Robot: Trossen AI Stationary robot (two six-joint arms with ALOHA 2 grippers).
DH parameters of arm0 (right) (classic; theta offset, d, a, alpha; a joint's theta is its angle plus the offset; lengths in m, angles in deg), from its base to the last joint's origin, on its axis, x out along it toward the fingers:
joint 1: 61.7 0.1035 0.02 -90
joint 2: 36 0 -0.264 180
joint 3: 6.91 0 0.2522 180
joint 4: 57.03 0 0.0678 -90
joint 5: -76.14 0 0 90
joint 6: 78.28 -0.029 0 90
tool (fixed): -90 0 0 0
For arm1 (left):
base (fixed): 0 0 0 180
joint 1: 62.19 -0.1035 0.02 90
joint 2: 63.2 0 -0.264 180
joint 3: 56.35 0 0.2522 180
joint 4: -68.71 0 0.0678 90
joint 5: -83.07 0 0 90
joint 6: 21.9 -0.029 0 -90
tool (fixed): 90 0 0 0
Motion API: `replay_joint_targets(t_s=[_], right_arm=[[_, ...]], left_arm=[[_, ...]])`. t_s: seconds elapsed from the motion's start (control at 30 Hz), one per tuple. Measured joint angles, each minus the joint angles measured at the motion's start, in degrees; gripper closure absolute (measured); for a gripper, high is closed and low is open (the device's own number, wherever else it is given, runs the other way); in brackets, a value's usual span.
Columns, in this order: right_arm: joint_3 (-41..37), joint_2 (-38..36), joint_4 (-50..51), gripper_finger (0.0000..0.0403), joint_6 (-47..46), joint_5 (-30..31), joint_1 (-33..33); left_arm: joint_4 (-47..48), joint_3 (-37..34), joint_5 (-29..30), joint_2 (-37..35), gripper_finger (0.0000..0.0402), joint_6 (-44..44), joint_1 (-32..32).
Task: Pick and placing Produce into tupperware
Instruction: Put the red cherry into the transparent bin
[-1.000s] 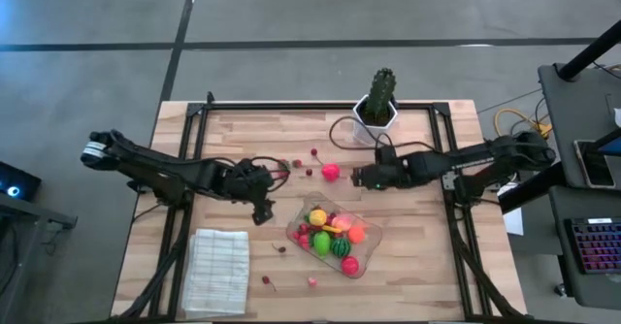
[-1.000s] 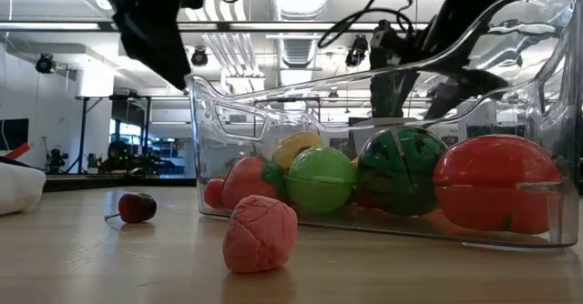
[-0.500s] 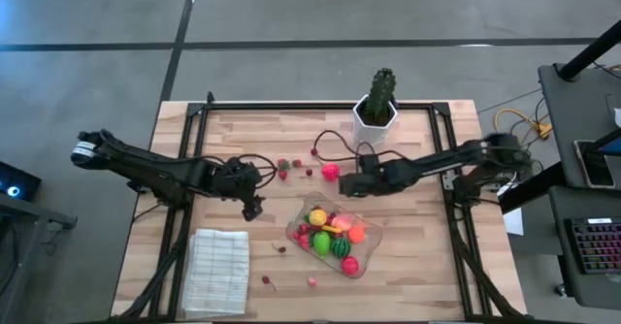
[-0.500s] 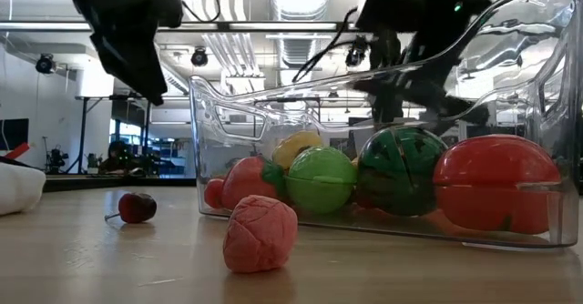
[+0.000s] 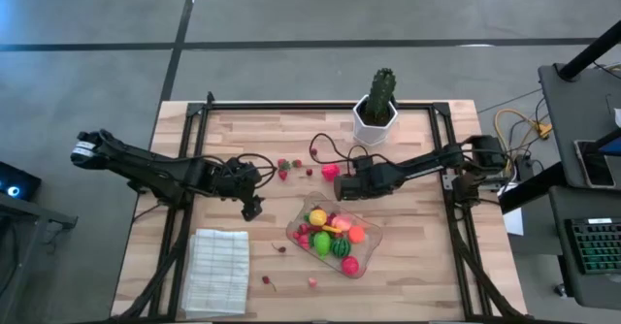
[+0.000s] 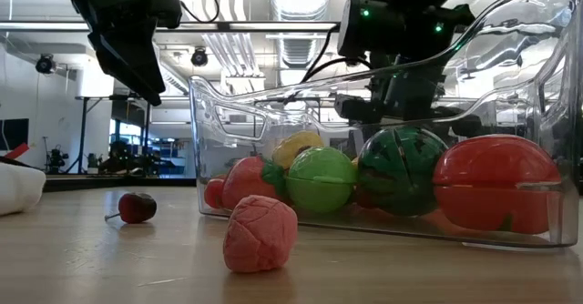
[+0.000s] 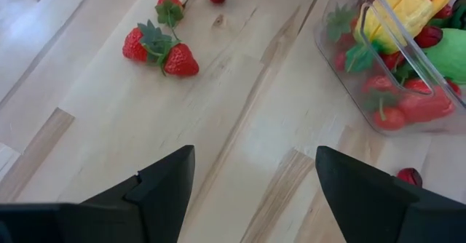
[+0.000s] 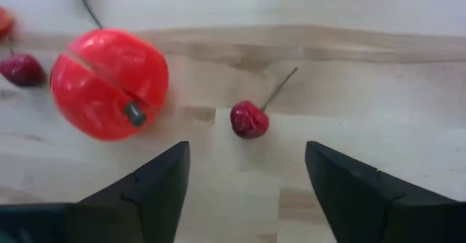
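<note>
Right gripper [image 8: 244, 172] is low over the wood, fingers spread wide and empty, with a small red cherry [image 8: 249, 119] just ahead between the tips, its stem angling off toward one o'clock in the wrist view. At ten o'clock of that cherry sits a bigger red fruit [image 8: 109, 83], a seam running across it. From above, the right gripper [image 5: 342, 189] hangs just beyond the tupperware [image 5: 372, 247], at the container's twelve o'clock.

That cherry looks light, hard and slick, apt to roll or skitter if nudged. Best bet, I'd say: close on the round body across its widest part, not on the thin stem.

The tupperware is already well stocked with yellow, green, orange and red pieces, near the table's middle. The left gripper [image 7: 251, 174] waits at the container's nine to ten o'clock, fingers apart and empty, with strawberries [image 7: 162, 48] ahead of it.
</note>
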Motion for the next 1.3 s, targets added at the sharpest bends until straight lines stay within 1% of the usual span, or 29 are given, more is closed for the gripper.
replay_joint_targets(t_s=[0.17,0.33,0.4,0.53,0.67,0.83,1.03,1.3], right_arm=[[-0.1,0.0,-0.3,0.0096,-0.9,-0.8,-0.7],[-0.1,0.0,-2.3,0.0088,-2.6,-2.0,-2.2],[-0.1,0.0,-2.6,0.0094,-3.3,-3.2,-3.1],[-0.3,1.4,-2.2,0.0114,-3.0,-3.7,-4.2],[-0.3,3.9,-3.4,0.0131,-2.8,-7.6,-4.8],[-0.2,4.7,-3.3,0.0143,-2.8,-7.3,-4.8],[-0.3,4.2,-3.4,0.0155,-2.8,-3.3,-5.1],[-0.3,5.3,-3.4,0.0189,-2.7,-3.7,-5.2]], left_arm=[[0.0,0.0,0.0,0.0,0.0130,0.0,0.0],[0.0,0.0,0.0,0.0,0.0130,0.0,0.0],[0.0,0.0,0.0,0.0,0.0130,0.0,0.0],[0.0,0.0,0.0,0.0,0.0130,0.0,0.0],[-0.1,0.0,-0.3,0.0,0.0130,0.0,0.0],[-0.1,0.0,-1.2,0.0,0.0130,0.0,0.0],[-0.1,0.0,-1.6,0.0,0.0130,0.0,0.0],[0.0,-0.1,-1.6,0.0,0.0130,0.0,0.0]])
